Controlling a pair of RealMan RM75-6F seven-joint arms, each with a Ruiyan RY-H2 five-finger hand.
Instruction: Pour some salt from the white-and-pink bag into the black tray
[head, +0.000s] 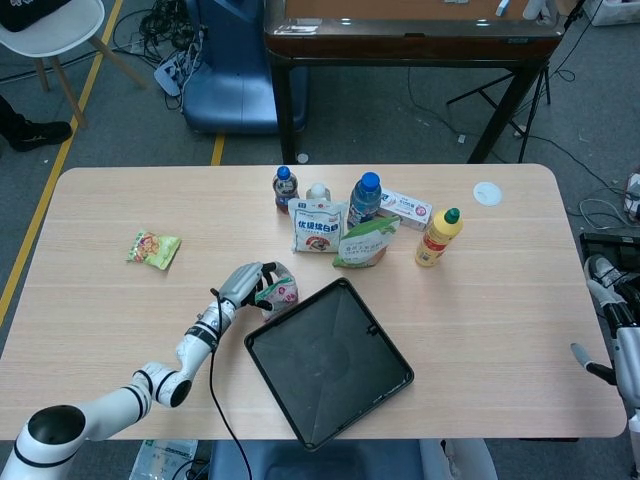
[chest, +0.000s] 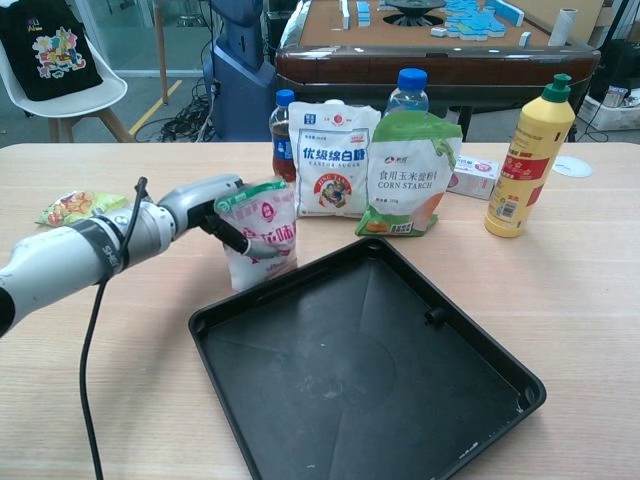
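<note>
I am gripping the white-and-pink bag (chest: 260, 233) upright in my left hand (chest: 214, 204) just beside the black tray (chest: 365, 370) on the counter, readying, I judge, to carry it over and tip it.

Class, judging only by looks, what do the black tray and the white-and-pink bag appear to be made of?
Black tray: probably rigid plastic or coated metal; matte, scuffed finish with a moulded raised rim. White-and-pink bag: likely thin plastic film; glossy, printed and crinkled where the left robot hand grips it.
</note>
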